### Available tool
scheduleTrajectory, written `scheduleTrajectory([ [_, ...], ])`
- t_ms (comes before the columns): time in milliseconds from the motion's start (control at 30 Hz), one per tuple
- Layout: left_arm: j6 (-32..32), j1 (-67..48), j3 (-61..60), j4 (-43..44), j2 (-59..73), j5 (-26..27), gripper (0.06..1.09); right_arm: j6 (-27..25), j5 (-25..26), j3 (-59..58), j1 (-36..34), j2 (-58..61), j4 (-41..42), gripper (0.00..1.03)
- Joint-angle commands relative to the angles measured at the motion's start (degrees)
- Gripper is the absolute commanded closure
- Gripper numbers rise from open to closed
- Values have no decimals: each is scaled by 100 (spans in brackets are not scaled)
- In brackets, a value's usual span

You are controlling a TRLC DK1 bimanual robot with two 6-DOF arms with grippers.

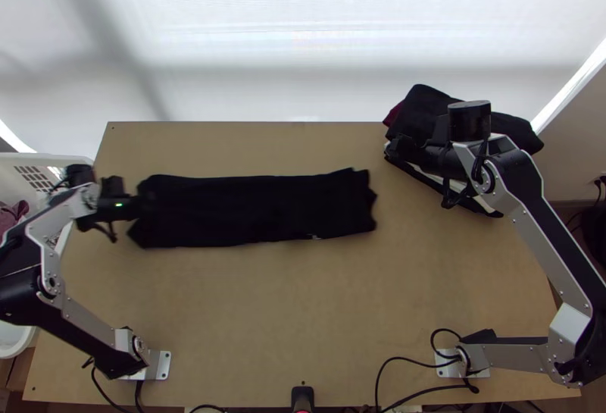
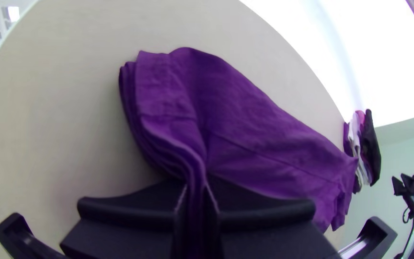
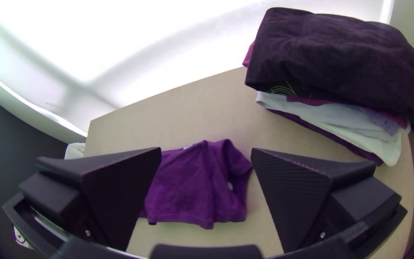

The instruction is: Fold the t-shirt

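Dark fabric, the t-shirt [image 1: 257, 212] lay as a long, folded strip across the left and middle of the table [image 1: 303, 299]. The left gripper [image 1: 135, 207] grasped its left end, layers bunched between 2 fingers. The right gripper [image 1: 424, 173], released, hung near 1 stack of clothes [image 1: 424, 110].

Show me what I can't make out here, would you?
- Left wrist view: the pinched part of the shirt, hidden between the left jaws.
- Right wrist view: more of the shirt, behind one of the right jaws.
- Top view: part of the clothes pile, behind the right arm; the basket's outer side, cut off by the left edge.
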Motion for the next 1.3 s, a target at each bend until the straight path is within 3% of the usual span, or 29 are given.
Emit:
scheduleTrajectory([
  [0, 484, 610, 493, -373, 160, -88, 105, 123, 42, -25, -29, -147, -15, 15],
  [233, 783, 926, 1284, -1630, -68, -9, 105, 106, 42, -78, -29, -155, -6, 15],
  [400, 378, 241, 1433, -2193, -894, 140, 105, 106, 42, -139, -29, -173, -6, 15],
  [800, -1494, -2519, 2453, -2254, -1475, 123, 105, 132, 42, -183, -2, -182, 12, 14],
  [1100, -2153, -3653, 2989, -1947, -798, -229, 105, 123, 42, -192, 42, -243, 12, 13],
  [1200, -2355, -4013, 3112, -1736, -569, -396, 105, 132, 42, -183, 50, -252, 12, 4],
  [1267, -2434, -4250, 3200, -1639, -411, -484, 105, 132, 42, -157, 42, -287, 12, 4],
])
